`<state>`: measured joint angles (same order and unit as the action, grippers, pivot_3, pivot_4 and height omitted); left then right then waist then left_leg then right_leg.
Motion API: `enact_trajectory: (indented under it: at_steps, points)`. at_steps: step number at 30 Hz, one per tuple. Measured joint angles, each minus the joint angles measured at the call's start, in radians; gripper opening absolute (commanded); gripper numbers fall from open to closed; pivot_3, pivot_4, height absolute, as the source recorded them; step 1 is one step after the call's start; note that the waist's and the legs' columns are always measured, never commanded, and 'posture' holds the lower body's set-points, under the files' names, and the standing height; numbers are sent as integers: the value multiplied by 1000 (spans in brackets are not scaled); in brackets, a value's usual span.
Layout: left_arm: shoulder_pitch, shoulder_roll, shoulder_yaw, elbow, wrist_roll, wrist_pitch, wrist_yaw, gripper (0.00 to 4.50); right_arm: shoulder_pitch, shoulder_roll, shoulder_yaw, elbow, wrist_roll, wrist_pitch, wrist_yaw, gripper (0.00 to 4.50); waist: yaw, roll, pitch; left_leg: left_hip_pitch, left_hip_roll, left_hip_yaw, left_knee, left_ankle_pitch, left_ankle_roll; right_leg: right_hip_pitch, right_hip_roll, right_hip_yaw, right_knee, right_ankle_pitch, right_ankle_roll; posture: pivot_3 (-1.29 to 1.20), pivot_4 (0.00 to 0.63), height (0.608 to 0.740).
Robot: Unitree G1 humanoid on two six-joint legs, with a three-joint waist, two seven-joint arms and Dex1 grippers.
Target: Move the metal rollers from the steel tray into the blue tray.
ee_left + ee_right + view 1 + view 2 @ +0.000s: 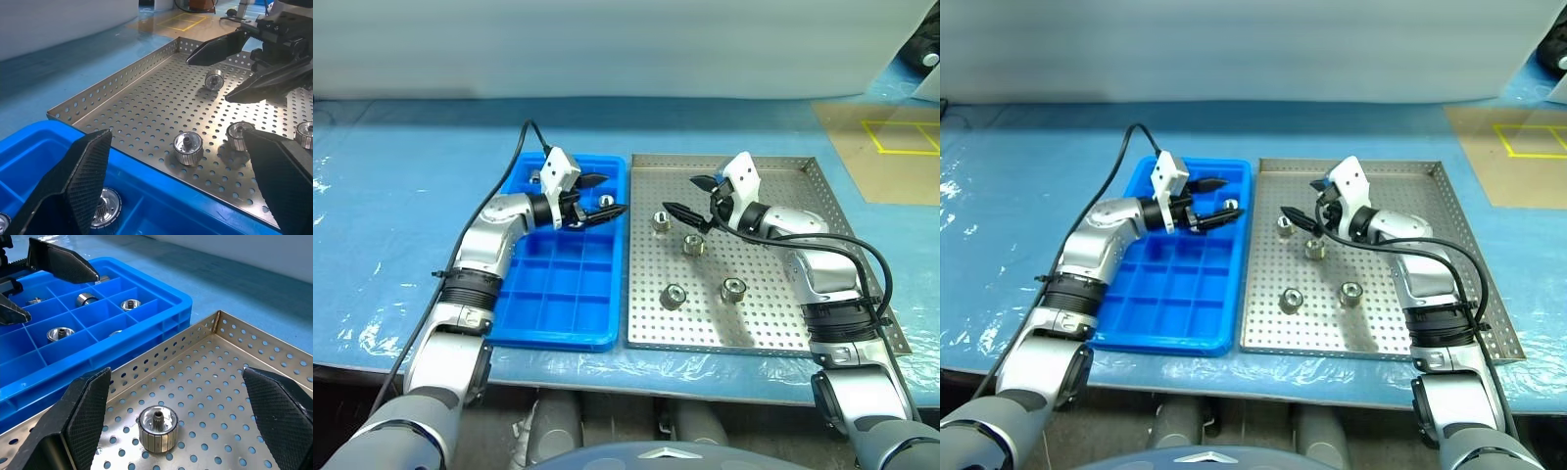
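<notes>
Rollers: at least five of them sit loose on the steel tray point(773, 323), one hidden from the head view by the right hand, all well apart from each other. One point(661, 219) is at the far left near the blue tray point(548, 323), one point(693, 244) just in front of it toward the middle, and two more, point(674, 295) and point(733, 288), are closer to the robot.

The right gripper point(693, 198) hangs over the far-left part of the steel tray with its fingers spread wide and nothing between them. The far-left roller point(156, 428) sits on the steel tray right between and below its two fingers, not touched.

The left gripper point(599, 196) hovers over the far end of the blue tray, fingers also spread, holding nothing. In its wrist view a roller point(105, 209) lies in a blue compartment just beside one finger point(80, 181), partly covered by it.

The blue tray already has some rollers in its far compartments. The right wrist view shows at least three clearly, point(60, 334), point(87, 298) and point(130, 304), one per cell, plus a small bit of metal in another cell that I can't make out. The near rows of the blue tray look bare from the head view.

The left arm and gripper cover a good part of the far blue cells from above, so an exact count there isn't possible.
</notes>
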<state>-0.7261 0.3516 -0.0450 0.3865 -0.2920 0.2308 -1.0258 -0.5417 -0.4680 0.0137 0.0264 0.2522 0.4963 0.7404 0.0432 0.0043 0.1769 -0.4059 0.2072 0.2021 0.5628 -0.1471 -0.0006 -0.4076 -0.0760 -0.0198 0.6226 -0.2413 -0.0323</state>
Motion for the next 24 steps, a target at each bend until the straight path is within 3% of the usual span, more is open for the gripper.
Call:
enact_trajectory:
  at_steps: [19, 24]
  points:
    - [-2, 1, 0, 3, 0, -3, -19, 4489, 5, -7, -1, 0, 0, 0, -1, 4395, -1, 0, 0, 0, 0, 0, 0, 0, 0, 0, 0, 0, 0, 0, 0, -202, 150, 740]
    - [-116, -44, -18, 159, 18, -53, -60, 4489, 40, -50, -45, -36, 1, 1, -25, 4395, 6, 0, 0, -1, 0, 2, 1, 0, 0, 2, 0, 0, 0, 0, 0, -320, 150, 740]
